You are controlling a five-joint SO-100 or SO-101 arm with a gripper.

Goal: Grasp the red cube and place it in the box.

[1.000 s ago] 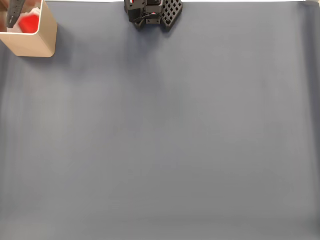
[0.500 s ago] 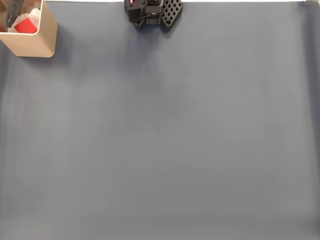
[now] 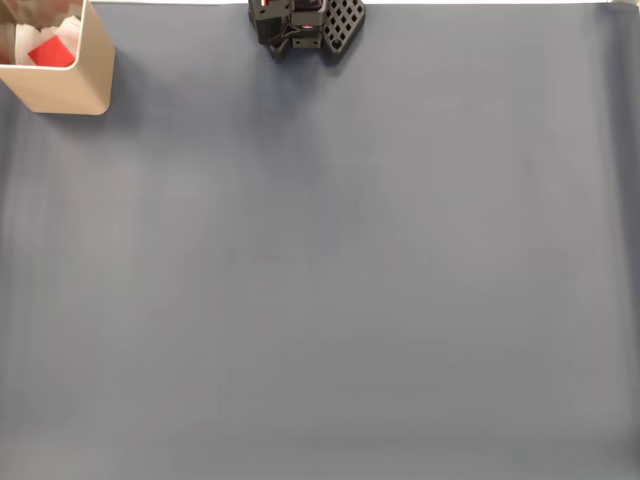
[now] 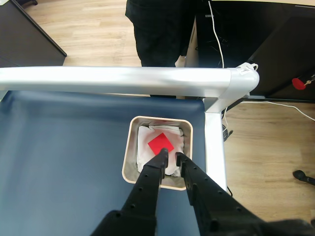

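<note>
Red cube lies in the box, just beyond the fingers.

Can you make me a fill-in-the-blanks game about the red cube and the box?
1. The red cube lies inside the ____.
2. Under the cube, the padding in the box is coloured ____.
3. In the wrist view, the gripper is above the box and its fingers hold ____.
4. In the fixed view, the box stands in the top ____ corner of the table.

Missing words: box; white; nothing; left
</note>
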